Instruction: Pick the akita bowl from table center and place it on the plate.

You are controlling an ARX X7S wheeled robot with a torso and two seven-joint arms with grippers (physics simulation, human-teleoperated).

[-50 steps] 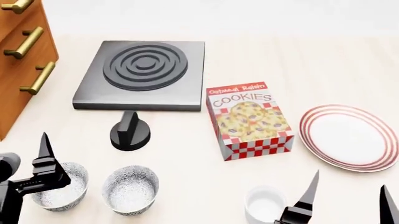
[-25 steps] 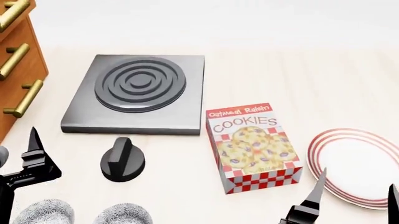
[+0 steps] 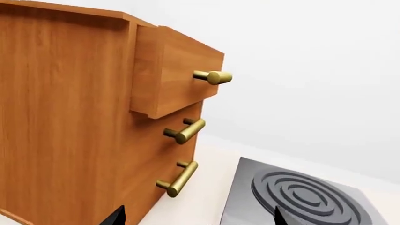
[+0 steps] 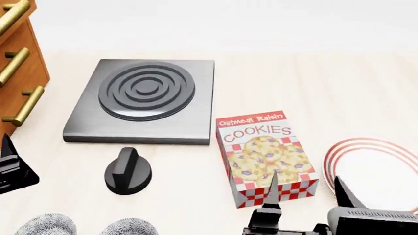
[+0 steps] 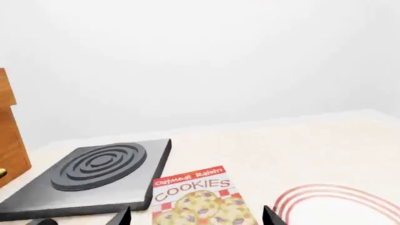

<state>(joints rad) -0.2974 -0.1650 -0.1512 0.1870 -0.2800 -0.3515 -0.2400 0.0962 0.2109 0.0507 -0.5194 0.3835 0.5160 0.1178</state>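
Both pincers empty, bowls untouched.
Right pincer (image 4: 306,192) spread open over cookie box (image 4: 267,156); left pincer (image 3: 196,216) open too. Akita bowl (image 4: 128,227) at near counter (image 4: 326,83) edge, plate (image 4: 379,171) far right.

Wooden cabinet (image 3: 75,117) with brass-look handles (image 3: 185,131) — matt grey burner slab (image 4: 144,100), printed cardboard cookie box (image 4: 265,156).

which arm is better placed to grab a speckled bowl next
Left, probably. Both bowls sit at the head view's bottom left edge, close to the left gripper. The right gripper, open and empty, hovers by the cookie box and plate, further off.
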